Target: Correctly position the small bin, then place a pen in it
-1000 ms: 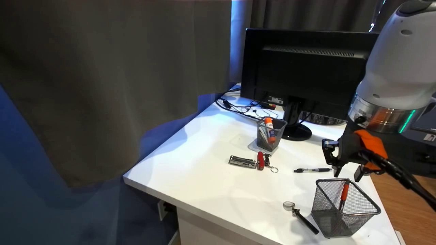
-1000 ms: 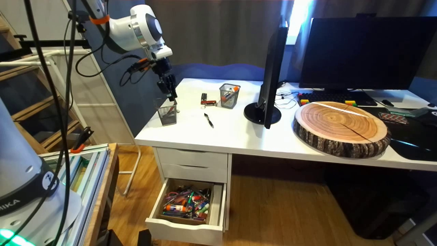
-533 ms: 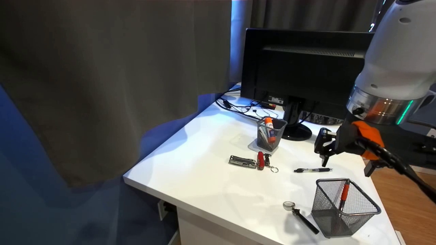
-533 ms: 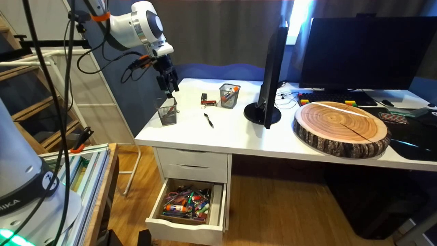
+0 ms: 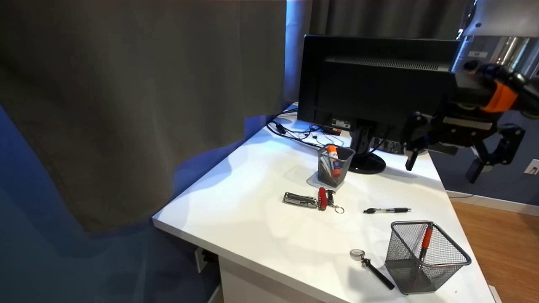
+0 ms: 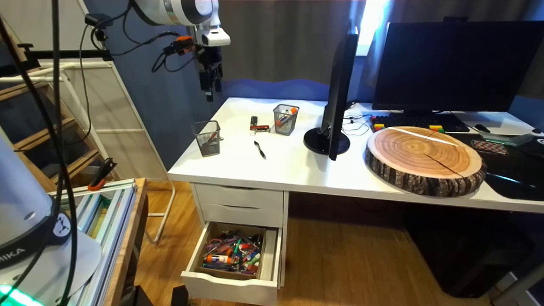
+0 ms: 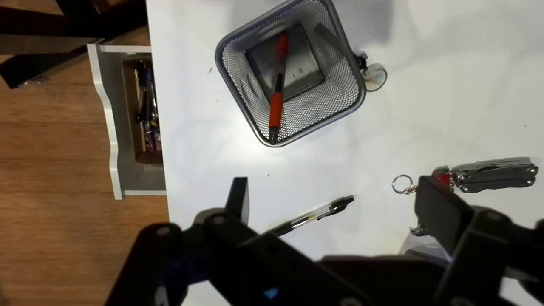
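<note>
We find the red pen (image 7: 278, 85) leaning inside the mesh bin (image 5: 438, 275), the empty hand (image 5: 441, 169) clear of it, fingers (image 7: 440, 206) apart; a low sweep, we judge, could topple the bin.

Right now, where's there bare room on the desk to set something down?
A broad bare patch of desk lies between the blue wall, the multitool and the round-headed tool. Another lies between the black pen and the monitor stand. Crowded spots: the round-headed tool close beside the wire-mesh bin, and the red pocketknife by the multitool.
</note>
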`<state>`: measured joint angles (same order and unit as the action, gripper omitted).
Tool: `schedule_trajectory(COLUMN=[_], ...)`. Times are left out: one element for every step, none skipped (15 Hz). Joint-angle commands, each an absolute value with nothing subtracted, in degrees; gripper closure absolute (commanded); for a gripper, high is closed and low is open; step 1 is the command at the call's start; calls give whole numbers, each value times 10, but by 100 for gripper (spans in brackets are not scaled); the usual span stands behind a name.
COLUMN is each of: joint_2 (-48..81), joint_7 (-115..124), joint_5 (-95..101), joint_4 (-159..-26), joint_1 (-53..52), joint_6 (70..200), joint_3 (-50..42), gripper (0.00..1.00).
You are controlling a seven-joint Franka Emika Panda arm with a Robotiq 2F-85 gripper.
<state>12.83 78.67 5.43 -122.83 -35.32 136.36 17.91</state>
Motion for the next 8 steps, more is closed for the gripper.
schedule_trajectory(joint_2=[85,80,76,74,72,80,78,77], joint_7=[706,696,693,676,669,697,689,686], joint_5=[-21,-29,-31,-41,-45,-18,-22,-23], joint_4=[-1223,-1218,-1212,-1207,-1202,-1212,-1208,-1206], joint_1=[-316,-310,-304,-297,-292,-296,-292,-290], joint_6=[1291,1271,1252,1239,1227,1254,1245,1241], joint_3=[200,201,201,203,204,205,206,206], gripper=[0,0,0,0,0,0,0,0])
